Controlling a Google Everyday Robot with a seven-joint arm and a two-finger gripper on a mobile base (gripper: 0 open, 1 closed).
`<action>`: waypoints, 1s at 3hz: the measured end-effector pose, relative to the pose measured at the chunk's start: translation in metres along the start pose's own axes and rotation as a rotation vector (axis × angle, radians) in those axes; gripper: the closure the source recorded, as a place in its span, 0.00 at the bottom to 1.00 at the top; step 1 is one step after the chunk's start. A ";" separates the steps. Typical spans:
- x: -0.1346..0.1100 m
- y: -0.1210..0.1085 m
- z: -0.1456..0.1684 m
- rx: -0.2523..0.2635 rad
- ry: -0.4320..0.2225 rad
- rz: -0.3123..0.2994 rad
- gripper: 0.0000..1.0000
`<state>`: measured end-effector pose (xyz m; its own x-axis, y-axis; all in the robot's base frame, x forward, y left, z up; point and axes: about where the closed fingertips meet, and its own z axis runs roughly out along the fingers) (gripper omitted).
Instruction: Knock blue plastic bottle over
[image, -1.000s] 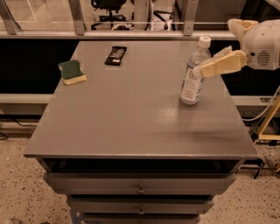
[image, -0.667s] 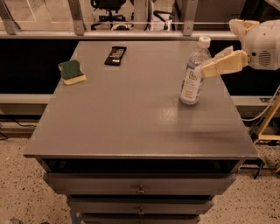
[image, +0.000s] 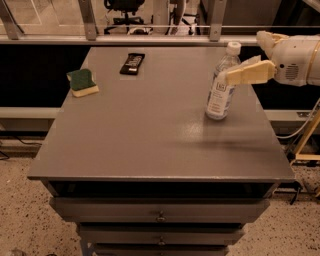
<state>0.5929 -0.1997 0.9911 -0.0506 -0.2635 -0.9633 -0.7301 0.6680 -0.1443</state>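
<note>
The blue plastic bottle (image: 219, 92) stands upright, cap on, near the desk's right edge, approx midway btw the far and near edges, w/ bare desk (image: 150, 135) round its base. The pincer (image: 229, 77) reaches in from beyond the right edge at the bottle's upper body, above the label, touching or just beside it; it's open. Step in hand, I'd judge: the sideways push that tips the bottle. To do it well, make contact high, near the shoulder, so the bottle pivots on its base instead of sliding. Push leftward, toward the desk's middle, not toward the right edge, so it lands on the desk & doesn't roll off. Follow through past the tipping pt, then stop. A green sponge (image: 82, 82) and a dark wrapped snack bar lie toward the far-left corner, well apart from the bottle, so prob. no obstacle to the fall.
</note>
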 end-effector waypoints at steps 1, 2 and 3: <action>0.020 -0.008 0.013 -0.007 -0.042 0.064 0.00; 0.039 -0.012 0.017 -0.005 -0.059 0.097 0.00; 0.055 -0.012 0.016 -0.003 -0.074 0.111 0.17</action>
<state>0.6101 -0.2115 0.9358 -0.0809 -0.1361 -0.9874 -0.7248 0.6880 -0.0354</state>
